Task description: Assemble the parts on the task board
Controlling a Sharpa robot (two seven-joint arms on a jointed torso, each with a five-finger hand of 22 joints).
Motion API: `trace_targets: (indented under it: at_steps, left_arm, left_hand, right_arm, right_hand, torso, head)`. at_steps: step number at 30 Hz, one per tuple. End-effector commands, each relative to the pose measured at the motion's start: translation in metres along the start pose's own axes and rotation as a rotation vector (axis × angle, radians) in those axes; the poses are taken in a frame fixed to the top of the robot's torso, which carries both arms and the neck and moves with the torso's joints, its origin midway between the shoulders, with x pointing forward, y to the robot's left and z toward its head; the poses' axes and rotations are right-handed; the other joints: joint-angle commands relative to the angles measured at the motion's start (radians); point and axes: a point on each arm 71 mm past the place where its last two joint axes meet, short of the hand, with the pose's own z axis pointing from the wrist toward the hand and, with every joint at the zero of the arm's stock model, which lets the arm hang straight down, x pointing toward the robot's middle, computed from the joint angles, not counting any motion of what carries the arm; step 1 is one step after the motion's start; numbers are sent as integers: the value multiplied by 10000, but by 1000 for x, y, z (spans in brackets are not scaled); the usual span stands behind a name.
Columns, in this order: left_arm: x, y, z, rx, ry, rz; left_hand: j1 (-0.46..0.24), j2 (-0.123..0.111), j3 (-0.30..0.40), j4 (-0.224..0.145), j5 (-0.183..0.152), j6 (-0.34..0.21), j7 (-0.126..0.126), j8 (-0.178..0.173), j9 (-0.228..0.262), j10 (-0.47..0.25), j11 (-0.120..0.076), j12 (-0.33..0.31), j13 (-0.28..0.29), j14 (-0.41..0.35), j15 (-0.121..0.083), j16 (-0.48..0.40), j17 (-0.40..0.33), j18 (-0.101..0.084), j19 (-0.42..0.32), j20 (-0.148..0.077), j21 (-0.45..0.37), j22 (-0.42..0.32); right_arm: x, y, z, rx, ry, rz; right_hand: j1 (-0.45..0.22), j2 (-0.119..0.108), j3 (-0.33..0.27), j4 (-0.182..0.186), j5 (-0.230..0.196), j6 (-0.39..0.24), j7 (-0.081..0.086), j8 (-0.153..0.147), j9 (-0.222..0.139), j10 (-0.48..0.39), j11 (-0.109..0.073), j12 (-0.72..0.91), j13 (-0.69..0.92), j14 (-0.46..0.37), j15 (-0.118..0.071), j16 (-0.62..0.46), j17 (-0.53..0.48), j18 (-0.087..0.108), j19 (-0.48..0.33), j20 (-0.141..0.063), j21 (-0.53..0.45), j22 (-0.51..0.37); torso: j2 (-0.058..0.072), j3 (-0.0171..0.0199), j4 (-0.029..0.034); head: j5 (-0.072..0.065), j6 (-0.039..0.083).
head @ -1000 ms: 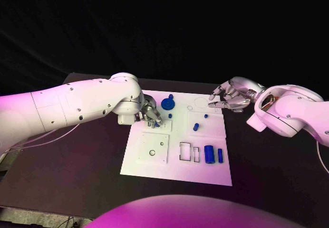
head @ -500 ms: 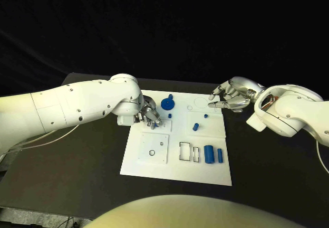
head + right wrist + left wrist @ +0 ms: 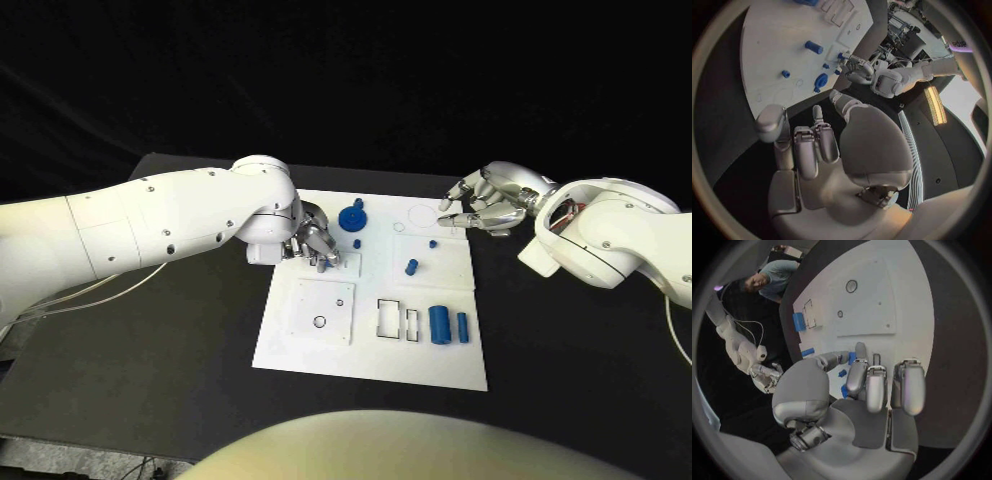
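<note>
hovering over the task board (image 3: 372,350) near its left edge, left hand (image 3: 316,240) curling its fingers (image 3: 877,385) down by a small blue part (image 3: 844,390); cannot tell if pinching it. floating at the board's far right corner, right hand (image 3: 486,207) loosely curled, holding nothing.

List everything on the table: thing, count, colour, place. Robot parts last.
Table: one, black, under everything.
Task board: one, white, middle of the table.
Round knobbed part: one, blue, board's far edge.
Small parts: four, blue, mid-board and toward the far side.
Cylinder parts: two, blue, side by side at the board's near right.
Left robot hand: one, silver, over the board's far left; whether it holds a part is unclear.
Right robot hand: one, silver, fingers curled, beside the board's far right corner.
</note>
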Motion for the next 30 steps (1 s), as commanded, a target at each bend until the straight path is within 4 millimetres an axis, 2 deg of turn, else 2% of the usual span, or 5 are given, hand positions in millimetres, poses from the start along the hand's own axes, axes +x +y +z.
trace_targets:
  at_steps: [1, 7, 12, 30]
  left_arm:
    - [1, 2, 2, -89, 134, -32]
    - [1, 1, 3, -83, 227, -90]
    - [1, 1, 3, -79, 272, -94]
    - [1, 0, 4, -83, 262, -137]
  left_hand:
    - [-50, 136, 1541, -1562, -20, 201, -273, 34, 12, 89, -6, 45, 35, 1041, -17, 36, 2635, -103, 149, -17, 36, 1533]
    - [-483, 296, 1570, -1461, -458, 276, -297, 47, -9, 127, -18, 51, 60, 1041, -21, 36, 2635, -104, 155, -17, 28, 1550]
    - [-688, 336, 1553, -1386, -623, 314, -310, 46, -22, 135, -25, 48, 64, 1041, -24, 36, 2635, -105, 157, -19, 23, 1557]
    - [-1081, 314, 1477, -1249, -887, 344, -331, 25, -50, 151, -36, 55, 89, 1041, -31, 36, 2635, -107, 165, -24, 17, 1573]
  right_arm:
    - [1, 1, 0, -81, 67, -107]
    - [1, 1, 0, -80, 82, -107]
    - [1, 0, 0, -75, 95, -108]
    - [2, 0, 0, -53, 136, -107]
  right_hand:
    - [-44, -82, -1, 78, 40, -73, 4, 65, 23, -91, -26, -76, 749, 1042, -29, 40, 2635, 103, -66, -22, -74, -22]
    - [-44, -82, -1, 78, 40, -73, 4, 65, 23, -91, -26, -76, 749, 1042, -29, 40, 2635, 103, -66, -22, -74, -22]
    - [-44, -82, -1, 78, 40, -73, 4, 65, 23, -91, -26, -76, 749, 1042, -29, 40, 2635, 103, -66, -22, -74, -22]
    - [-36, -86, 4, 78, 43, -73, 3, 72, 29, -93, -27, -79, 746, 1042, -29, 40, 2635, 103, -67, -23, -79, -22]
  torso:
    - [1, 2, -2]
    - [2, 12, 1]
    - [-1, 7, -4]
    - [-10, -1, 6]
  head:
    - [-4, 2]
    - [-4, 2]
    - [-9, 2]
    - [-27, 2]
